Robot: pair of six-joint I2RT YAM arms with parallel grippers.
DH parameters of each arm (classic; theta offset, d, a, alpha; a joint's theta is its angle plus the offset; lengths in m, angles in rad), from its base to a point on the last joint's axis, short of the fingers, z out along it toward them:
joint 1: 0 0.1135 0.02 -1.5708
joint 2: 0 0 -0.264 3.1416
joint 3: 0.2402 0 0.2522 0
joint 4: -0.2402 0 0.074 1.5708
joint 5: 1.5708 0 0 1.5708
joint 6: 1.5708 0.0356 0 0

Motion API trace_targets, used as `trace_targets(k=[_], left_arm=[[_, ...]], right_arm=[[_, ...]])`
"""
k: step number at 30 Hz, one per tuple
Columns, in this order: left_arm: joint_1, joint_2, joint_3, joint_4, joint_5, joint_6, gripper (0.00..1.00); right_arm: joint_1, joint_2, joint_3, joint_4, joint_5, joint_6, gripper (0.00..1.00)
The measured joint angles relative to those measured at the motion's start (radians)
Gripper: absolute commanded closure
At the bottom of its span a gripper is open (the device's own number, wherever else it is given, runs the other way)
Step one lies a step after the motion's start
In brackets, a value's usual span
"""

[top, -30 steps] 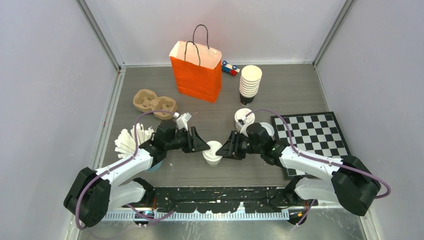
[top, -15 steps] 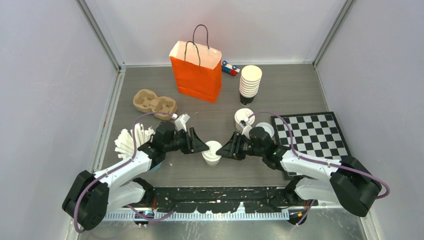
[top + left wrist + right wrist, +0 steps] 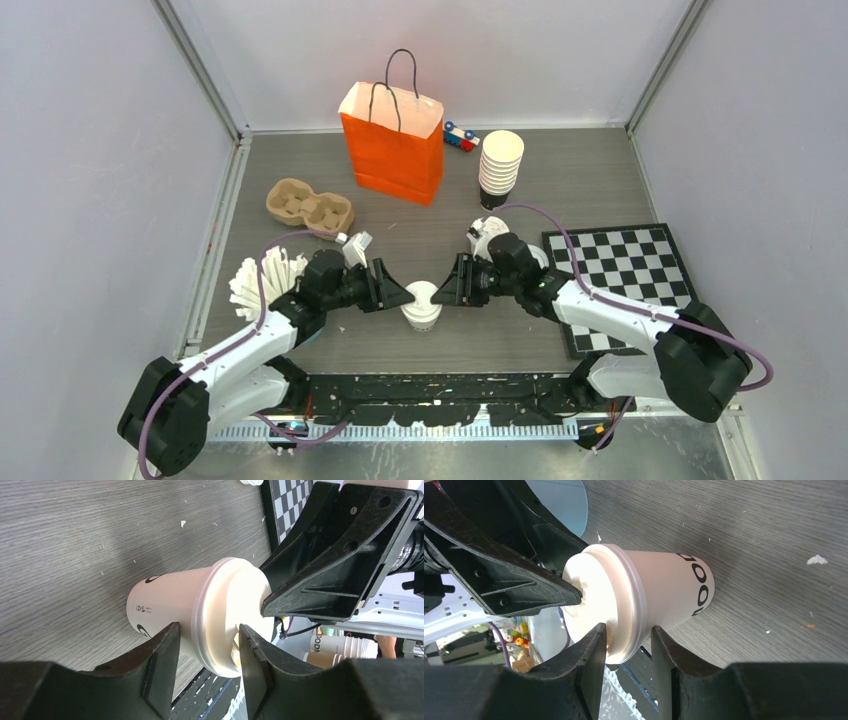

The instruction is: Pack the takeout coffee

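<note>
Takeout coffee (image 3: pixel 422 303) upright on tabletop (image 3: pixel 560 190); left jaws and right jaws each clamped on its lid (image 3: pixel 227 615) rim.

White cup (image 3: pixel 421 305), orange bag (image 3: pixel 395 150), black-and-white checked board (image 3: pixel 625 270), grey table (image 3: pixel 580 190).

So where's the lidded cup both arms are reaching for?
In the top view the lidded cup stands near the table's front edge, midway across, between the left hand and the right hand.

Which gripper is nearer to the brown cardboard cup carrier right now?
Left. The left gripper is beside the lidded cup on the side facing the carrier; the right gripper is across that cup, farther off.
</note>
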Motion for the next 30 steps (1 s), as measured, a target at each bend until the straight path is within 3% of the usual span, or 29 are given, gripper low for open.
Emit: trace_targets(k=[7, 12, 22, 30], left_arm=[[0.0, 0.023, 0.017, -0.018, 0.008, 0.017, 0.43], [-0.002, 0.071, 0.056, -0.036, 0.007, 0.047, 0.44], [-0.002, 0.097, 0.072, -0.029, 0.01, 0.064, 0.5], [-0.006, 0.097, 0.07, -0.017, 0.004, 0.061, 0.5]], right_arm=[[-0.009, 0.053, 0.076, -0.085, -0.045, -0.085, 0.58], [-0.014, 0.08, 0.101, -0.1, -0.077, -0.111, 0.58], [-0.016, 0.055, 0.108, -0.187, -0.042, -0.055, 0.27], [0.025, -0.114, 0.025, -0.204, 0.008, 0.084, 0.29]])
